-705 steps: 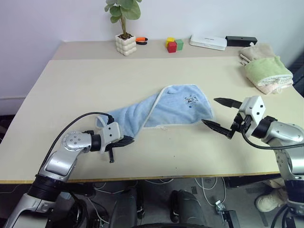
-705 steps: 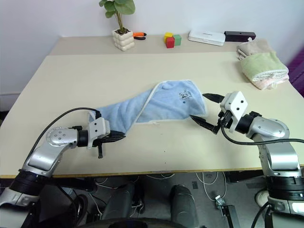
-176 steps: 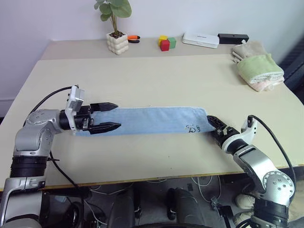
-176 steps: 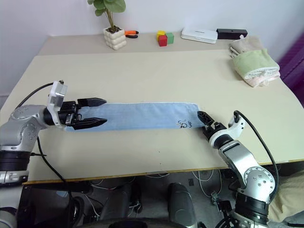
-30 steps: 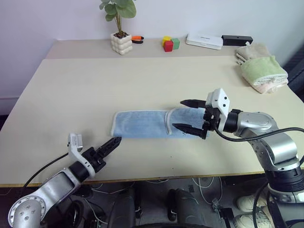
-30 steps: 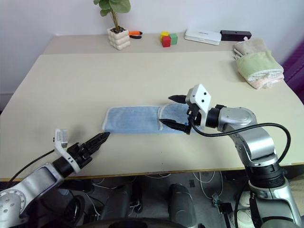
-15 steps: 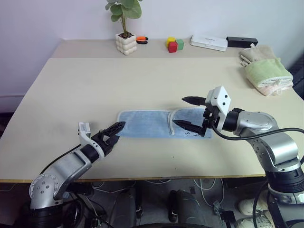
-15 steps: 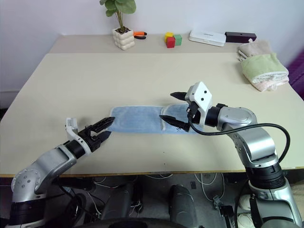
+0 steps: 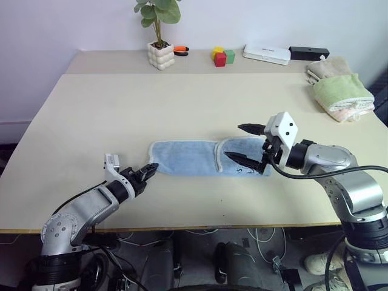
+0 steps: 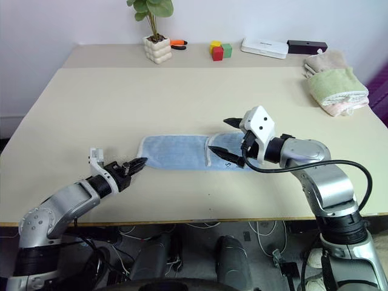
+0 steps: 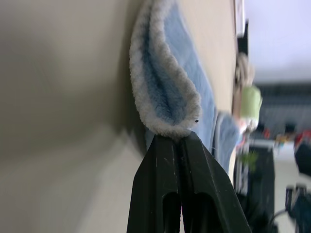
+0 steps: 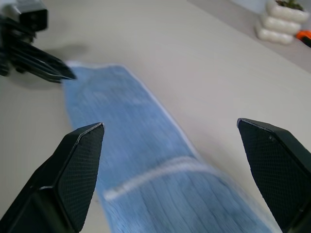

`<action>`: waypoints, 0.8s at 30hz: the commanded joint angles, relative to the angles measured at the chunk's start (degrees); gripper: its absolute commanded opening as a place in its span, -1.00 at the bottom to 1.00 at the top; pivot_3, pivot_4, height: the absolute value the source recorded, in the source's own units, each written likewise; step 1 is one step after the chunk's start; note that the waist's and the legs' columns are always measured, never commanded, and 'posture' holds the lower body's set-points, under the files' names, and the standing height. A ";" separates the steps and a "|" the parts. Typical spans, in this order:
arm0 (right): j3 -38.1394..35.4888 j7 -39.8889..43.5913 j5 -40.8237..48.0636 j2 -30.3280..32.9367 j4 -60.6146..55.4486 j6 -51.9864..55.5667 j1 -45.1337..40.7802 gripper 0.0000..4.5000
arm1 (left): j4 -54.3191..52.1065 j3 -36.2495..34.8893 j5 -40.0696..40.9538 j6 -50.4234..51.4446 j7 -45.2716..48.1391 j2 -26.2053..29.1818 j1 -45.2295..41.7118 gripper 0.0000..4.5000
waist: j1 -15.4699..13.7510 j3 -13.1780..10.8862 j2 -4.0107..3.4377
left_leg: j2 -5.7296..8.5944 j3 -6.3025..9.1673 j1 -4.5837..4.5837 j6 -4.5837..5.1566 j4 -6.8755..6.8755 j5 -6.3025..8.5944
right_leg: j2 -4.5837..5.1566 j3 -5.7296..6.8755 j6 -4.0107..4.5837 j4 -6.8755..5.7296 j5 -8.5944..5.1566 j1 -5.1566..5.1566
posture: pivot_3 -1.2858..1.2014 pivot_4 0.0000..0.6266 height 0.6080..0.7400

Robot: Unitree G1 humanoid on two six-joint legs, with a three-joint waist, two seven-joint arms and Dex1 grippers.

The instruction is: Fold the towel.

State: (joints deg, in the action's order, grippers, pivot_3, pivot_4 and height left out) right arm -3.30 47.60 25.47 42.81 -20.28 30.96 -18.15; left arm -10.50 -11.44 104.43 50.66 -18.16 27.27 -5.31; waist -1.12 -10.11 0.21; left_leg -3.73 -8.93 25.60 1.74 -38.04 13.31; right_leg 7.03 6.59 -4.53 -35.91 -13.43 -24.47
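The towel (image 9: 206,159) lies as a long folded strip near the middle of the bench (image 9: 182,97), closer to its front edge. The left end effector (image 9: 148,170) is clamped on the towel's left end; in the left wrist view the fingers (image 11: 163,165) pinch just the trim. The risk, as I judge it, is that so thin a bite slips free once the end is lifted. The right end effector (image 9: 247,143) hovers over the right end, fingers wide apart, holding nothing. No writing or brand is readable.
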 commanded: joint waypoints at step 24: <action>-27.45 2.02 8.75 4.64 -8.31 -0.47 24.35 1.00 | 20.60 33.83 -65.42 -13.97 61.85 -17.67 -40.79 -0.98 | 0.30 -0.01 0.00 | 0.04 0.01 0.66 0.27 0.03 -0.08 | -0.24 0.11 -0.13 0.54 0.24 -0.11 | 0.03 -0.52 1.00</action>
State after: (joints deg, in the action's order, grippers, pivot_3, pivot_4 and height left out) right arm -28.29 50.91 32.90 48.05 -25.88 30.10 5.76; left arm 8.25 21.96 41.75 39.32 40.99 10.50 -44.25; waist -0.82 -10.12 0.21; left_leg -3.69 -8.90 26.26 2.01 -38.03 13.23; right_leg 6.78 6.72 -4.66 -35.39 -13.20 -24.58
